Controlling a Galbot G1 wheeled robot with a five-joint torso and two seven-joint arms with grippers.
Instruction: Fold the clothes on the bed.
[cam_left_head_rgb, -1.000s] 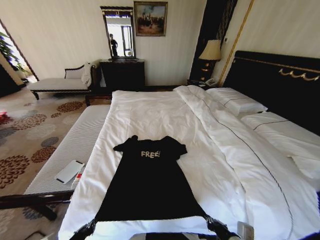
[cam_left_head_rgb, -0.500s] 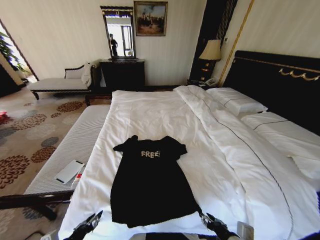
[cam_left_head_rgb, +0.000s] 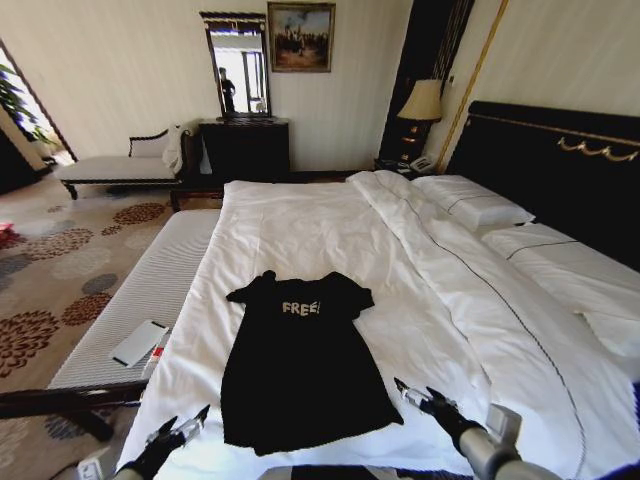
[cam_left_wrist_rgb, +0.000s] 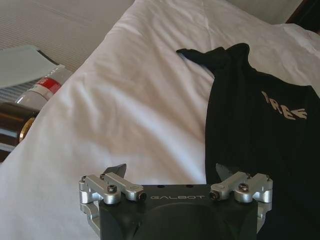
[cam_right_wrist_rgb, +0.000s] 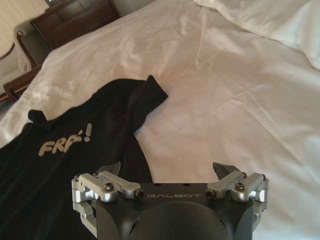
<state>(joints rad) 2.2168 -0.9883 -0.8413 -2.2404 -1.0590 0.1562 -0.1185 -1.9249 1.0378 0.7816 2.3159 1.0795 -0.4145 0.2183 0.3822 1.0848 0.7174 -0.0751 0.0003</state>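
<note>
T-shirt (cam_left_head_rgb: 300, 365), black with white "FREE!" lettering, lies flat on the white duvet (cam_left_head_rgb: 330, 230) at the near end of the bed (cam_left_head_rgb: 560, 160), collar pointing far and hem near. A second ago its hem was stretched wide between both grippers at the near edge; half a second ago the hem had already dropped and drawn in, and now it lies slack and wavy, with nothing holding it.

The left gripper (cam_left_head_rgb: 183, 428) hovers just off the shirt's near-left corner, fingers spread apart and empty; it sits a little farther up the bed than before. The right gripper (cam_left_head_rgb: 418, 397) has also lifted farther in, beside the near-right hem, jaws wide and holding nothing.

The left wrist view adds what the head view loses: the open left gripper (cam_left_wrist_rgb: 172, 172) straddles the shirt's left edge over bare duvet, and a clear bottle with a red-and-white label (cam_left_wrist_rgb: 44, 86) lies on the striped bench (cam_left_wrist_rgb: 60, 30) to the left. The right wrist view shows the right gripper (cam_right_wrist_rgb: 167, 172) open over the shirt's right side, one sleeve (cam_right_wrist_rgb: 150, 95) bunched beyond it.
</note>
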